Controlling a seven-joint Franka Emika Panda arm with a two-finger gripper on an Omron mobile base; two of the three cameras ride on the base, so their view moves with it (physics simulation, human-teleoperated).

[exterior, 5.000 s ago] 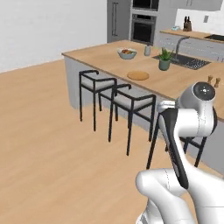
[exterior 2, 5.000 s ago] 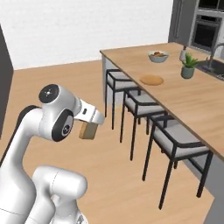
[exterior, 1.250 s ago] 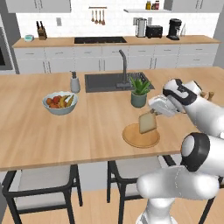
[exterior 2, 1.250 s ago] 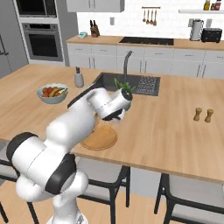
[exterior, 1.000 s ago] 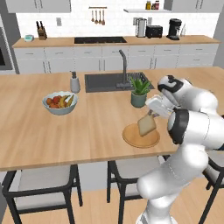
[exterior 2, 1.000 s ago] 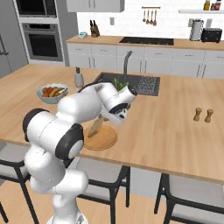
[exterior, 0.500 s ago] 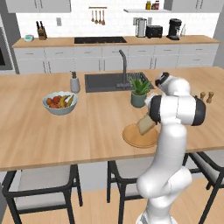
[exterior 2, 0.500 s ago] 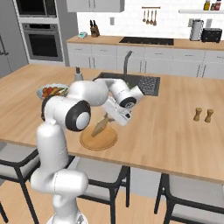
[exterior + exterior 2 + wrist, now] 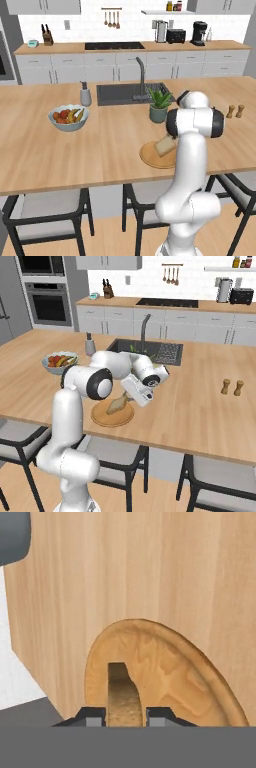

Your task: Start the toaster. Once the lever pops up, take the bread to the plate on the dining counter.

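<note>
Light-wood dining counter point(image 9: 200, 406) with sink. Gripper point(image 9: 126, 714), jaws narrowed on the bread point(image 9: 118, 404), holds the slice tilted, its lower edge at or just above the plate point(image 9: 112, 417); from the gripper the plate extends toward 12 o'clock.

On the dining counter point(image 9: 60, 150): one plate point(image 9: 152, 156), one bread point(image 9: 164, 146) slice, one fruit bowl point(image 9: 69, 118), one potted plant point(image 9: 159, 106), two shakers point(image 9: 235, 111). One soap dispenser point(image 9: 85, 94) sits at the sink's nine o'clock. Three stools point(image 9: 45, 210) show below.
</note>
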